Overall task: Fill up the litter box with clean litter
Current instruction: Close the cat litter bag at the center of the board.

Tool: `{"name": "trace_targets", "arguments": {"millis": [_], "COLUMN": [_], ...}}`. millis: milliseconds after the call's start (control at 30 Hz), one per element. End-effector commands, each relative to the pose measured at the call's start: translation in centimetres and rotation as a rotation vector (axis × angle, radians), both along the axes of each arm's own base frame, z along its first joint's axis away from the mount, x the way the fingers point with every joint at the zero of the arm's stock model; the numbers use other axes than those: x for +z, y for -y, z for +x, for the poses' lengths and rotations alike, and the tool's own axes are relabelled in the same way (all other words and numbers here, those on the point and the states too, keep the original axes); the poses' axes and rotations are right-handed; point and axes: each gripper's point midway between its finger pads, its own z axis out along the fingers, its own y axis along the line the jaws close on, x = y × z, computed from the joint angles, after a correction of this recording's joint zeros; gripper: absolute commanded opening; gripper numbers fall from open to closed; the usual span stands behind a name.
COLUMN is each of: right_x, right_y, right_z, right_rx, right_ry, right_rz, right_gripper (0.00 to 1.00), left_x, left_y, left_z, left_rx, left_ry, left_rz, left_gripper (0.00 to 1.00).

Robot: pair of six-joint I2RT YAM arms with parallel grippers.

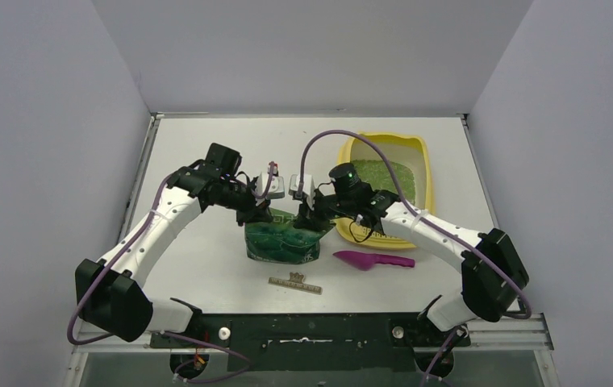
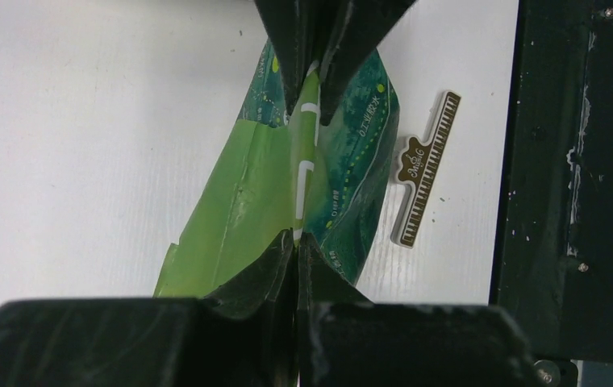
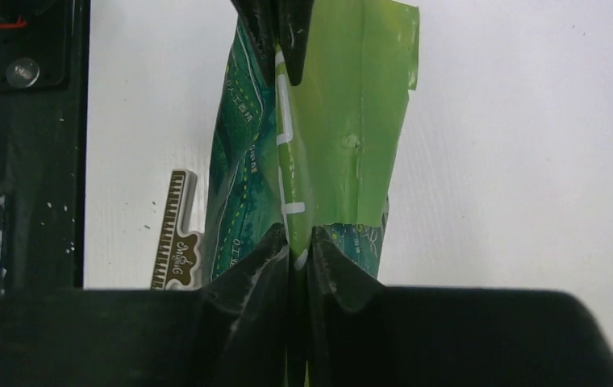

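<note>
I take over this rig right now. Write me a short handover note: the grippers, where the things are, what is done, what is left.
Left gripper: shut on the top edge of the pouch.
Right gripper: shut on the same edge, facing the left one.
The pouch stands on the table, left of the box. The scoop and a clip lie in front, untouched.
Done: litter lies in the box.
Left: probably pour more or seal the pouch; I cannot tell which.

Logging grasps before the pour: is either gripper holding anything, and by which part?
Both hold the green bag by its top edge. The left gripper pinches one end and the right gripper the other.
</note>
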Motion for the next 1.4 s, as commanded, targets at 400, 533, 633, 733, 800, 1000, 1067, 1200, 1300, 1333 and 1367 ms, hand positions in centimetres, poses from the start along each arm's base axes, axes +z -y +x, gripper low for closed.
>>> {"name": "trace_targets", "arguments": {"millis": [400, 533, 633, 733, 800, 1000, 1067, 1200, 1300, 1333, 1367], "right_x": [6.7, 8.9, 9.4, 9.4, 9.0, 6.5, 6.4, 5.5, 3.7, 3.1, 2.5], "right_y": [2.2, 4.5, 5.9, 6.2, 6.0, 8.7, 8.5, 9.2, 8.9, 8.5, 8.0], "right_z": [3.4, 2.4, 0.7, -1.8, -3.5, -3.6, -4.4, -5.0, -5.6, -6.0, -6.4], "right_rx": [-0.224, -0.301, -0.321, -0.322, -0.33, -0.741, -0.74, -0.774, -0.763, -0.752, -0.735], "right_ry": [0.12, 0.165, 0.153, 0.072, -0.013, -0.441, -0.51, -0.526, -0.551, -0.558, -0.555], "right_rz": [0.128, 0.18, 0.211, 0.276, 0.324, 0.334, 0.372, 0.49, 0.4, 0.362, 0.325], "right_gripper": [0.62, 0.75, 0.97, 0.99, 1.0, 1.0, 1.0, 1.0, 0.95, 0.92, 0.91], "left_x": [1.4, 1.8, 2.8, 4.3, 5.0, 8.3, 9.4, 11.1, 11.4, 11.4, 11.1], "left_y": [-0.2, 0.0, 0.3, 0.3, 0.0, -1.6, -2.5, -4.4, -5.6, -6.2, -6.8], "left_z": [0.2, 1.0, 1.8, 2.4, 2.8, 4.6, 4.8, 4.9, 4.3, 4.2, 4.0], "left_rx": [0.05, 0.088, 0.132, 0.169, 0.201, 0.384, 0.465, 0.616, 0.721, 0.764, 0.809], "left_ry": [0.079, 0.122, 0.171, 0.224, 0.262, 0.446, 0.483, 0.522, 0.495, 0.483, 0.463], "left_rz": [-0.069, -0.105, -0.181, -0.244, -0.27, -0.37, -0.401, -0.452, -0.484, -0.483, -0.478], "left_gripper": [0.01, 0.29, 0.41, 0.55, 0.59, 0.85, 0.86, 0.87, 0.88, 0.88, 0.88]}}
